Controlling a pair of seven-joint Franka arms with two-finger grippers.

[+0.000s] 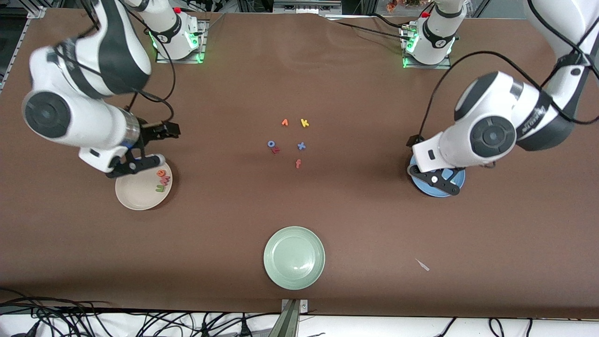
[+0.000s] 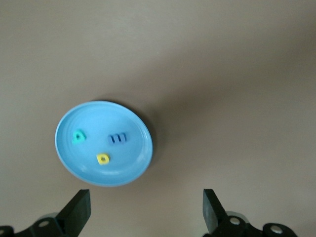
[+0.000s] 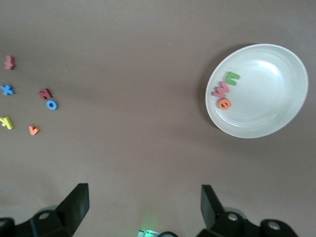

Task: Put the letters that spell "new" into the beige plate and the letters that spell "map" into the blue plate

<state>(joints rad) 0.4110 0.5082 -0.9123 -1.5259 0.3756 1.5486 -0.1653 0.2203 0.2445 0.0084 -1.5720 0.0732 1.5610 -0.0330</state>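
both words look sorted: n, e, w point(image 3: 225, 91) lie in the beige plate point(image 3: 276, 118), m, a, p point(image 2: 103, 144) in the blue plate point(image 2: 69, 153), while the left pincer point(image 2: 145, 212) and right pincer point(image 3: 143, 210) hang apart and empty above them.

Both arms hang raised at their own ends of the desk, wrists pointing down. The left gripper point(image 2: 143, 212) has its fingers point(image 2: 79, 210) spread wide and empty; the right gripper point(image 3: 143, 210) likewise.
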